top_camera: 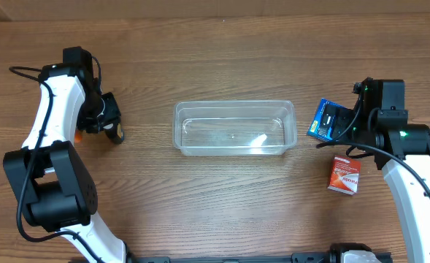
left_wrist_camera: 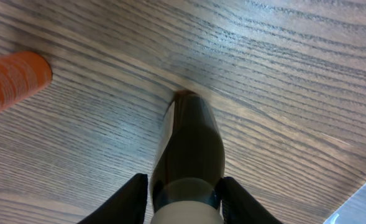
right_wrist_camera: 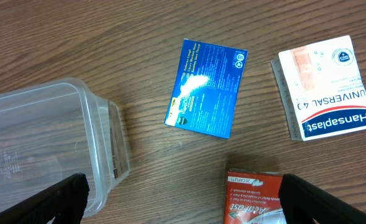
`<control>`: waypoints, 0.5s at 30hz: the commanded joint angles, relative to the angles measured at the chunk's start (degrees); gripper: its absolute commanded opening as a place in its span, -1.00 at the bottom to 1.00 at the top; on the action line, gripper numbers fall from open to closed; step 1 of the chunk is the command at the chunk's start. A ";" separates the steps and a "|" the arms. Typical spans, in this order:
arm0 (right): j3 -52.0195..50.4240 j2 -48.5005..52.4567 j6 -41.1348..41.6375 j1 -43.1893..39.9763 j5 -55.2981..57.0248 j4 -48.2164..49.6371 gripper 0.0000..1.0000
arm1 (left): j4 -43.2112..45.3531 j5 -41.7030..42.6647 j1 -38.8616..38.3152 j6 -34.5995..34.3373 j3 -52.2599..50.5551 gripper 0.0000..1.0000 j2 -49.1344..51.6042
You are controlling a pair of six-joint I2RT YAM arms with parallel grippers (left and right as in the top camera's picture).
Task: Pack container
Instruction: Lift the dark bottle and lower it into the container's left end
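Observation:
The clear plastic container sits empty at the table's middle; its corner shows in the right wrist view. My left gripper is left of it, shut on a dark bottle with a pale cap; the bottle's far end points down at the table. My right gripper is open wide and empty, just right of the container, above a blue box. A red box lies between its fingers' far ends. A white Hansaplast box lies beyond.
An orange tube lies on the table left of the dark bottle, partly visible overhead. The blue box and red box lie right of the container. The wood table carries everything.

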 commanded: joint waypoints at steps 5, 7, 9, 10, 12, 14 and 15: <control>1.49 -0.09 -0.26 -0.22 0.15 0.42 1.00 | -1.77 0.02 0.15 0.09 4.35 -0.74 0.42; 1.49 -0.09 -0.26 -0.22 0.15 0.42 1.00 | -3.82 0.04 0.09 0.09 7.67 -0.90 0.42; 1.49 -0.09 -0.26 -0.22 0.15 0.46 1.00 | -7.72 0.70 -0.87 0.09 13.68 -0.92 0.31; 1.49 -0.09 -0.26 -0.22 0.17 0.52 1.00 | -9.66 1.07 -1.92 0.09 17.07 -0.92 0.02; 1.49 -0.09 -0.26 -0.22 0.15 0.96 1.00 | -13.09 2.71 -5.40 0.04 23.32 -0.92 -1.42; 1.49 -0.09 -0.26 -0.22 0.22 1.62 1.00 | -14.47 3.56 -9.16 0.04 27.06 -0.92 -3.04; 1.49 -0.09 -0.26 -0.22 0.39 1.97 1.00 | -14.91 3.56 -12.41 0.02 29.16 -0.92 -4.22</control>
